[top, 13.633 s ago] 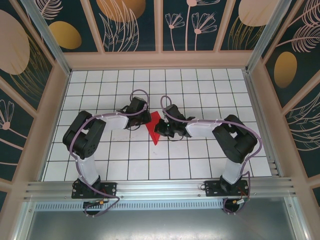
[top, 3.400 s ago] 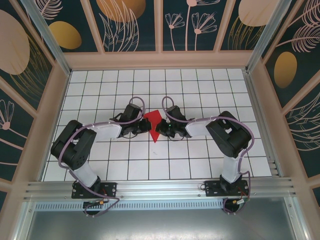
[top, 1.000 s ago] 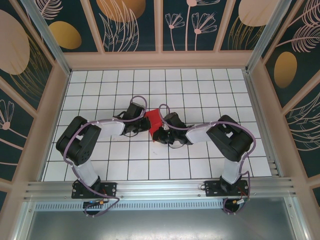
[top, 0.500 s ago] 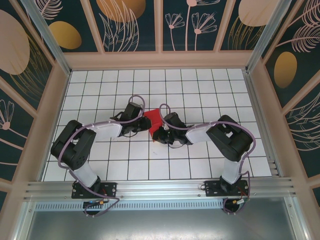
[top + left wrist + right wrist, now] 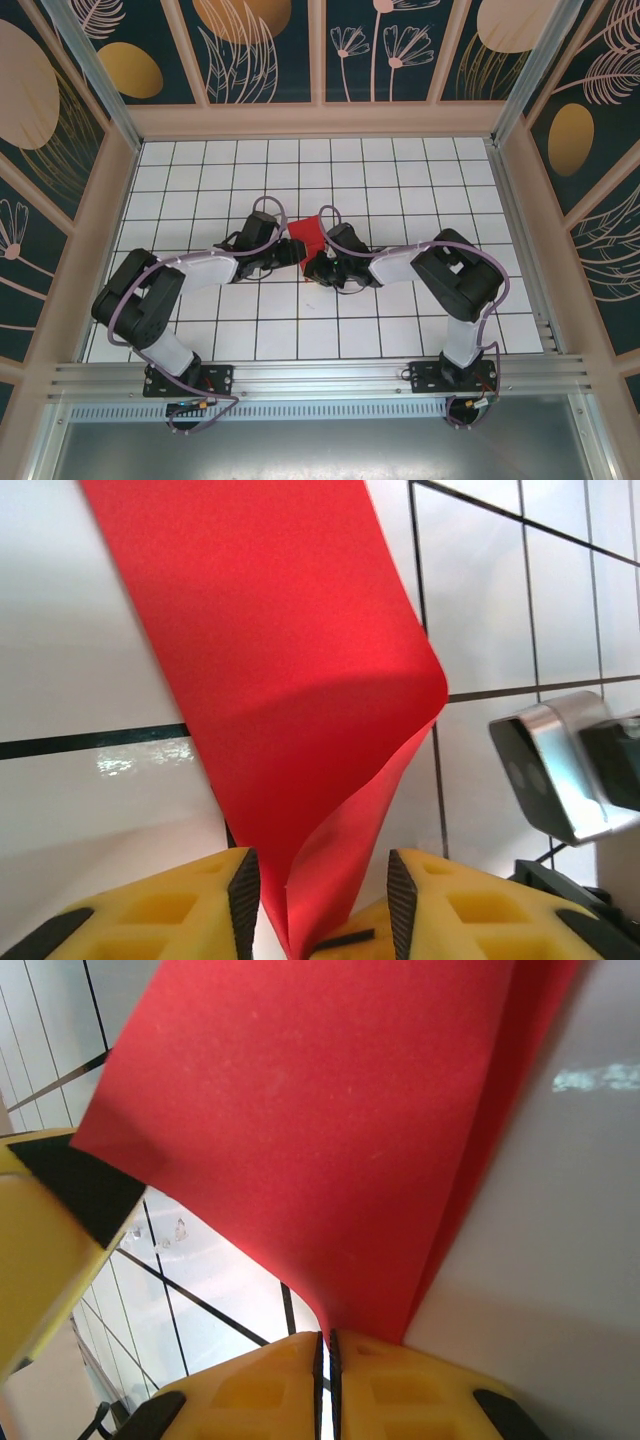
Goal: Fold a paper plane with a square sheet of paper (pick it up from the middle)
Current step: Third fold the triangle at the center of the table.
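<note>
Where the two arms meet near the middle of the white gridded counter (image 5: pixel 400 180), the red sheet (image 5: pixel 307 237) shows from above as a small creased shape. The left arm (image 5: pixel 200 268) comes in at its left edge and the right arm (image 5: pixel 400 265) at its lower right edge.

In the left wrist view the left jaws stand apart, released. The two yellow fingers (image 5: pixel 160 910) have a clear gap between them, and the red sheet (image 5: pixel 290 680) drops into that gap as a folded double layer. Its crease runs down between the black pads, nearer the left-hand pad, and whether it touches either pad cannot be told. Further from the camera the sheet curls over and spreads up across the tiles of the counter (image 5: pixel 90 660).

In the right wrist view the right jaws are clenched on the red sheet (image 5: pixel 330 1140). The yellow fingers (image 5: pixel 250 1390) meet along a thin seam, and the paper's narrow lower end runs into that seam, nipped at its edge. From there the sheet fans upward and wide, in two layers along its right side, over the pale counter (image 5: pixel 560 1260). One yellow, black-padded finger of the left jaws (image 5: pixel 40 1230) sits at the sheet's left corner, just beside it
</note>
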You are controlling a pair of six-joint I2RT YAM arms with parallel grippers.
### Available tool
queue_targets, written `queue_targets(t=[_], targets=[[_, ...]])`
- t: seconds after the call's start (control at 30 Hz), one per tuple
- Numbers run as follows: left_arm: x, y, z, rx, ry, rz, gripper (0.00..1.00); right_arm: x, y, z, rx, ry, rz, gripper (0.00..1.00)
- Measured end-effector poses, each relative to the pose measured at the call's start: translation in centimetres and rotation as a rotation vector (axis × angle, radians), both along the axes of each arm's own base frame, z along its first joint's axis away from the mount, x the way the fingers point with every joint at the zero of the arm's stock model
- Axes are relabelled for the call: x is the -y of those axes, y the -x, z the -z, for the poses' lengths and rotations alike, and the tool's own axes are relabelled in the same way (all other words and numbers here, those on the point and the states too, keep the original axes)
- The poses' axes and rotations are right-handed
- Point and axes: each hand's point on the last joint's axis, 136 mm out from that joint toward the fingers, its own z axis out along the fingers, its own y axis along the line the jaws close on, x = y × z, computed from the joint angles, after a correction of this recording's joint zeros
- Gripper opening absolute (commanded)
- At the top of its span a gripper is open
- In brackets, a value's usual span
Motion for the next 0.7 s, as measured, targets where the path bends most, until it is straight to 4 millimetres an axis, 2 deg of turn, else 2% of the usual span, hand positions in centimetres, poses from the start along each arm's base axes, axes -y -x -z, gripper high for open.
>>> queue_targets(t=[0.1, 0.3, 0.43, 0.53, 0.7], targets=[[0.0, -0.4, -1.2, 0.038, 0.014, -0.008, 0.47, 0.0, 0.0, 0.0, -0.007, 0.000, 0.004, 0.15], [0.2, -0.8, -2.7, 0.092, 0.048, -0.017, 0.23, 0.0, 0.0, 0.0, -0.010, 0.000, 0.006, 0.15], [0.5, -0.4, -2.4, 0.077, 0.075, -0.008, 0.11, 0.0, 0.0, 0.1, -0.011, 0.001, 0.006, 0.14], [0.8, -0.3, -1.9, 0.058, 0.083, 0.002, 0.10, 0.0, 0.0, 0.1, -0.012, 0.002, 0.007, 0.14], [0.9, 0.3, 0.4, 0.001, 0.061, 0.012, 0.08, 0.0, 0.0, 0.1, -0.012, 0.002, 0.007, 0.14]])
